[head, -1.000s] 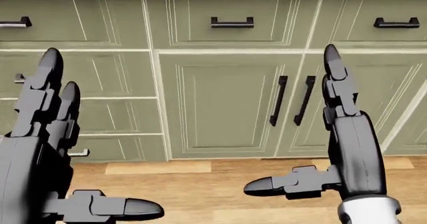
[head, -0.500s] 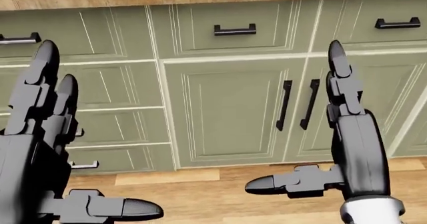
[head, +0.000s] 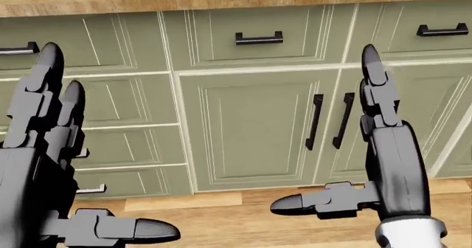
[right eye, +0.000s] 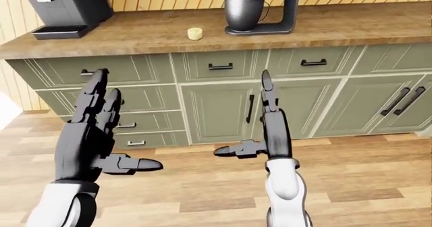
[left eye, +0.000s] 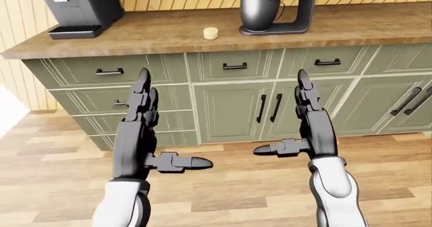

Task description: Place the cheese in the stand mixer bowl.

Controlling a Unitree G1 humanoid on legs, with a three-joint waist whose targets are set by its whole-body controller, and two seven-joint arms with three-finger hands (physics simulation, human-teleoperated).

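Note:
A small pale yellow cheese [left eye: 210, 33] lies on the wooden counter [left eye: 155, 34], left of the stand mixer [left eye: 297, 9] and its dark metal bowl [left eye: 259, 10]. Both my hands are held up, well below and short of the counter. My left hand [left eye: 152, 130] is open, fingers pointing up, thumb sticking out to the right. My right hand [left eye: 297, 120] is open too, thumb pointing left. Neither hand holds anything. In the head view the counter's edge, the cabinets and some wooden floor show behind the hands.
A black coffee machine [left eye: 77, 6] stands at the counter's left end. Green cabinets with black handles [left eye: 235, 66] run below the counter. Wooden floor [left eye: 229, 186] lies between me and the cabinets. A plank wall backs the counter.
The head view has tilted upward: cabinets slid down in the picture and more of the counter edge came into view at the top. Both hands keep the same open pose.

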